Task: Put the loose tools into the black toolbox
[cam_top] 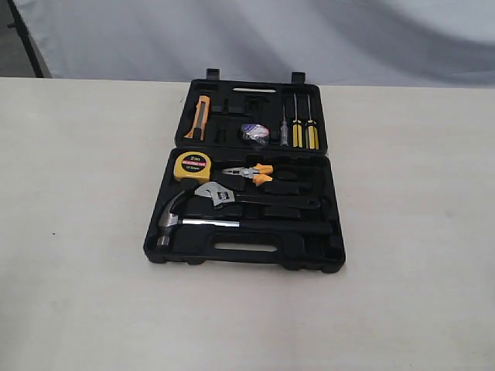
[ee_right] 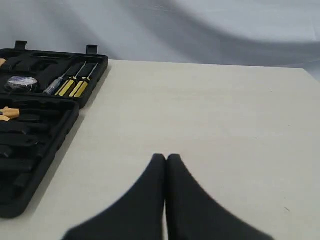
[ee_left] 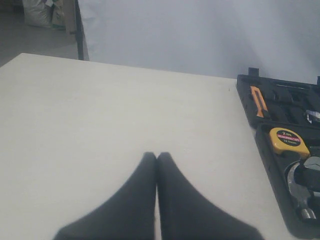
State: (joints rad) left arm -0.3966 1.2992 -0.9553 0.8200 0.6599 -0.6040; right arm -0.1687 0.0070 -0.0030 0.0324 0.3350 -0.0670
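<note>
The toolbox [cam_top: 179, 252] lies open at the centre of the frame. The hammer [cam_top: 203, 222] and the wrench [cam_top: 259, 200] just above it sit in the lower half, and the tape roll [cam_top: 254, 133] in the upper. The hammer looks stiff and head-heavy, best gripped on the shaft near the head. The roll looks light, its wrap probably slippery. The left hand [ee_left: 157, 156] and right hand [ee_right: 166, 157] are apart, empty, over the pale matte counter [cam_top: 77, 232]. A white cloth [cam_top: 325, 39] hangs behind.
</note>
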